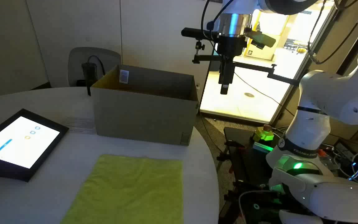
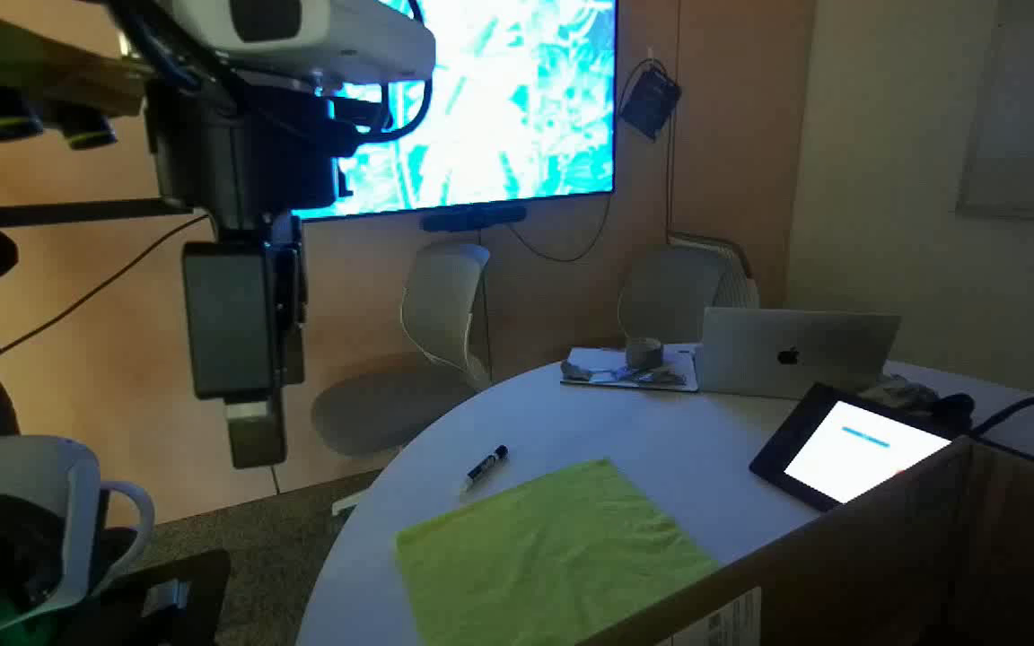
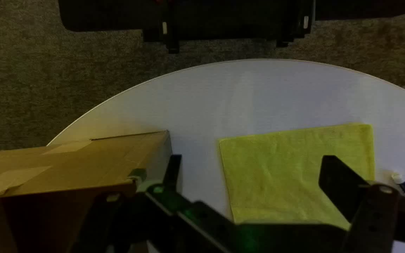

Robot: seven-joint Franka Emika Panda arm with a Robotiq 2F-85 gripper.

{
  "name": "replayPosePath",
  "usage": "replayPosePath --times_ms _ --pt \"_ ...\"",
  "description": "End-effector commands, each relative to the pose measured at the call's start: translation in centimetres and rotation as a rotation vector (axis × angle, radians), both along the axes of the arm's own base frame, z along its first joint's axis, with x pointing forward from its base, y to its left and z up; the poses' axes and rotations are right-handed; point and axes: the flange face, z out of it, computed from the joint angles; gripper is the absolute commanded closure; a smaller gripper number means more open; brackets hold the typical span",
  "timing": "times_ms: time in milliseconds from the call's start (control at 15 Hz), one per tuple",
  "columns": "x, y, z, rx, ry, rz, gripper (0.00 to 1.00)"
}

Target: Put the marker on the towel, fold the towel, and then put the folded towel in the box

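Marker (image 2: 485,467): just beside towel (image 2: 548,556), I'd pinch mid-barrel
Towel: lay marker flat, well inside edges
Jaws: spread wide, nothing held

Towel (image 3: 272,168) on table (image 3: 251,98) in wrist view, box (image 3: 97,158) to left, marker (image 3: 404,186) to right

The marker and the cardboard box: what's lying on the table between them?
The yellow-green towel lies between the marker and the cardboard box, spread on the white table; an exterior view and the wrist view show it.
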Motion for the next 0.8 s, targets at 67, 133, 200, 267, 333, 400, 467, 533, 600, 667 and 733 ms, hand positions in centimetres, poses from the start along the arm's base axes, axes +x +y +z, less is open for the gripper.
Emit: replayPosePath --times_ms 67,133,200,267,333,400,467,533,600,667,733 --pt "0.01 0.01 0.06 0.0 0.0 0.0 0.0" --pt "0.01 0.01 0.08 0.0 0.0 0.0 0.0" --pt "0.01 0.01 0.08 0.0 0.0 0.0 0.0" --pt "0.01 0.01 0.08 0.0 0.0 0.0 0.0" --pt "0.01 0.01 0.08 0.0 0.0 0.0 0.0" --pt "0.01 0.01 0.08 0.0 0.0 0.0 0.0" --pt "0.01 0.01 0.08 0.0 0.0 0.0 0.0" --pt "0.01 0.01 0.08 0.0 0.0 0.0 0.0" --pt "0.01 0.01 0.08 0.0 0.0 0.0 0.0" --pt "0.01 0.01 0.08 0.0 0.0 0.0 0.0" --pt "0.72 0.0 -0.36 -0.001 0.008 0.005 0.0"
